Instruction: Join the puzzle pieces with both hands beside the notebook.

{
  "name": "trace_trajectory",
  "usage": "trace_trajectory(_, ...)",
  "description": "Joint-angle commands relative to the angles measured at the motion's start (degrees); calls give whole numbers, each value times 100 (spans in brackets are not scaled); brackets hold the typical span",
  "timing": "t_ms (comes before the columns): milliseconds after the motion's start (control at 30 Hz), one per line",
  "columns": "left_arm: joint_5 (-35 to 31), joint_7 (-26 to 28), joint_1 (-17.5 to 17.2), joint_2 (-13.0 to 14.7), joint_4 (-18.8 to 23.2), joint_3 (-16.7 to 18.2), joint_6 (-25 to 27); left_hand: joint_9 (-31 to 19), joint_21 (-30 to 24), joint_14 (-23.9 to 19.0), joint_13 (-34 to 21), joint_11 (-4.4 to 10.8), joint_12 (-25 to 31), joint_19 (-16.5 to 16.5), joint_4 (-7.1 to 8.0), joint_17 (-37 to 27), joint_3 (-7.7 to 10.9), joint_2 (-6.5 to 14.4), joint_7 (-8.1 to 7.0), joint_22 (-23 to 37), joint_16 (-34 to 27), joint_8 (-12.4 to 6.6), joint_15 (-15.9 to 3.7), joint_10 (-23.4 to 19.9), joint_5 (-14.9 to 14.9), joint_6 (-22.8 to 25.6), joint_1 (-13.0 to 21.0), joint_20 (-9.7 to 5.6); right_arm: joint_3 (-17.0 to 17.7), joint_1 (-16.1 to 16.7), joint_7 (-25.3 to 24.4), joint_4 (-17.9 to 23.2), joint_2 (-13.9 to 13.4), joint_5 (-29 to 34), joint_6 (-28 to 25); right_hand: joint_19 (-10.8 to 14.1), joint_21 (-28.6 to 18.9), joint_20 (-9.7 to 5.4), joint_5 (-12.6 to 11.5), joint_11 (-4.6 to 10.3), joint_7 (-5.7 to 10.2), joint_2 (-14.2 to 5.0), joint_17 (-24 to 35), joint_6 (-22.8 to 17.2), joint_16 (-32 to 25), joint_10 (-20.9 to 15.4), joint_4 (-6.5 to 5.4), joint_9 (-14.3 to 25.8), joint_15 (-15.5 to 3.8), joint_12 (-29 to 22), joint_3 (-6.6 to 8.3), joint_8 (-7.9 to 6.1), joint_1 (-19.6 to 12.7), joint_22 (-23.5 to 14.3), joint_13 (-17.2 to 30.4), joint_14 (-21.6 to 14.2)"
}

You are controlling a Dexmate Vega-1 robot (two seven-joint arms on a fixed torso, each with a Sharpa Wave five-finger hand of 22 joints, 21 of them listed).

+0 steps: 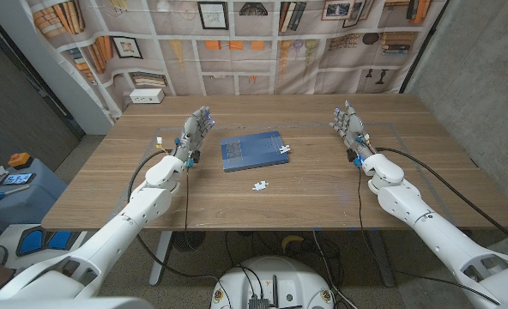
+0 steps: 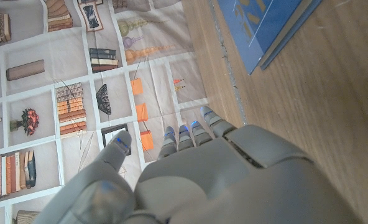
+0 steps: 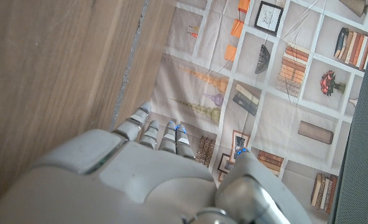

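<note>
Both hands, left hand (image 1: 196,129) and right hand (image 1: 349,123), stand released and empty, flanking the notebook (image 1: 252,150); one piece (image 1: 260,184) lies between them, slightly nearer the left, another piece (image 1: 285,149) on the notebook's right edge.

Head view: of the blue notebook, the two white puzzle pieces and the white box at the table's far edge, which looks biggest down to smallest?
1. Blue notebook.
2. White box.
3. The puzzle piece on the notebook and the puzzle piece on the table: they look alike, too small to rank.

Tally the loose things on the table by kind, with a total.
Blue notebook: 1
White puzzle pieces: 2, one on the notebook's corner, one on the bare wood in front of it
White box: 1
Total: 4
</note>
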State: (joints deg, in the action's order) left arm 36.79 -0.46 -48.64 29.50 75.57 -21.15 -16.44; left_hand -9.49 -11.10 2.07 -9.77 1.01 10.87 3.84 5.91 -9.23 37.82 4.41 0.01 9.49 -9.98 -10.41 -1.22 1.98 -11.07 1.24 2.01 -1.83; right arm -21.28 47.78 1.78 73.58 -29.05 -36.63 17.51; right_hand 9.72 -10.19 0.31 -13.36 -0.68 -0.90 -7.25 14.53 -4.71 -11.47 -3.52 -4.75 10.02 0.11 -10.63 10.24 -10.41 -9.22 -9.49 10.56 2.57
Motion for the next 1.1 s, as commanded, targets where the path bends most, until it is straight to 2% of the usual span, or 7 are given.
trace_trajectory(33,-89,273,-215,115,352,55,85,-28,-35,-30,-7,25,42,78,-67,-14,56,366,-30,19,-40,-36,-31,-16,-30,93,57,-5,3,44,-32,52,-64,103,102,49,-31,0,-37,4,7,14,17,-88,-37,-85,18,9,-14,-35,38,-38,-72,-12,14,-10)
trace_trajectory(300,-65,382,-371,203,532,130,129,-29,-32,-66,-7,55,44,110,-160,-12,82,369,-39,20,-32,-40,-44,-66,-20,152,104,-8,-81,81,-260,261,-157,452,155,60,-40,-15,-39,15,33,24,-12,-109,-43,-165,58,8,-32,-63,62,-43,-107,-11,12,-50)
trace_trajectory(433,-46,389,-417,265,621,163,171,-30,-29,-79,-8,58,42,117,-195,-12,92,370,-52,21,-28,-35,-61,-78,-17,161,120,-5,-89,138,-359,365,-186,599,268,-13,-16,-69,-39,13,62,33,-38,-140,-41,-203,104,7,-50,-71,86,-52,-152,-10,10,-69)
trace_trajectory(700,-56,464,-534,313,693,226,125,-31,-24,-90,-8,77,34,124,-248,-12,108,373,-62,22,-21,-28,-63,-86,-11,171,142,-6,-197,195,-522,715,-453,1019,63,-87,-1,-131,-35,14,88,49,-73,-165,-32,-222,172,7,-81,-69,118,-55,-216,-9,8,-74)
trace_trajectory(800,-58,513,-578,330,730,251,129,-31,-21,-118,-8,119,47,137,-294,-13,124,379,-117,24,-22,-19,-97,-150,-6,174,159,-1,-253,166,-531,823,-590,1216,-46,-202,25,-188,-26,14,97,63,-95,-171,3,-224,226,7,-112,-63,136,-52,-258,-8,7,10)
trace_trajectory(1100,-118,624,-626,398,819,290,176,-32,-24,-152,-8,160,52,167,-349,-13,147,390,-139,25,-22,-14,-127,-209,0,190,177,-5,-384,26,-482,968,-843,1674,-164,-229,13,-252,-16,31,122,72,-118,-146,6,-223,286,7,-129,-57,158,-38,-308,-7,7,24)
